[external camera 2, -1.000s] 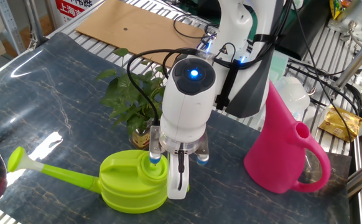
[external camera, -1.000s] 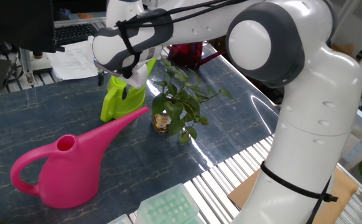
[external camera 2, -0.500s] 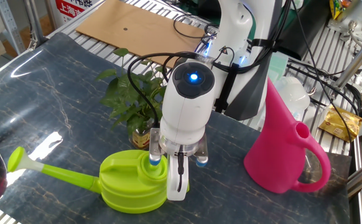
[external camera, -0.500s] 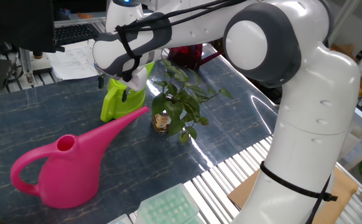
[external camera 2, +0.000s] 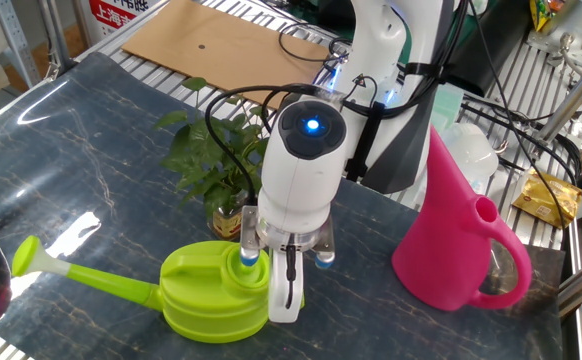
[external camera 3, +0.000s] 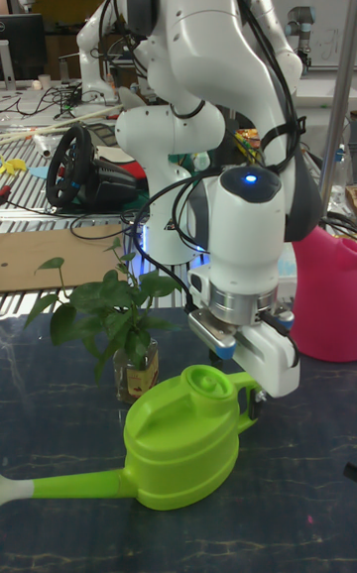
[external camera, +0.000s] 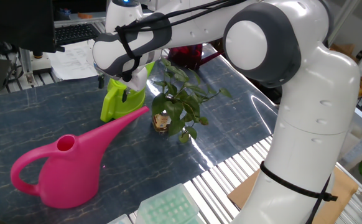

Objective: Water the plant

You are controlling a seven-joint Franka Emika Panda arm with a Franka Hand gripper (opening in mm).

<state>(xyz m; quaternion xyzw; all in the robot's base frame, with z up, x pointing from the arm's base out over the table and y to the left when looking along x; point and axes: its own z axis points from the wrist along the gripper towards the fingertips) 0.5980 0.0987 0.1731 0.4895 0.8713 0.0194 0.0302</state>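
Nothing much had shifted from a second before: the arm had only settled a touch, and the pincer stayed low over the lime-green watering can, its fingers apart and straddling the handle at the can's right end, with no closed grip to be seen. That can stood flat on the bench, spout pointing left. The plant, a leafy sprig in a small brown jar, stood upright just beyond the can, toward the far side. A pink watering can sat well off to the right, untouched. By my judgement the task was barely begun: the grasp was still to close, and lifting, carrying and tipping over the leaves all remained
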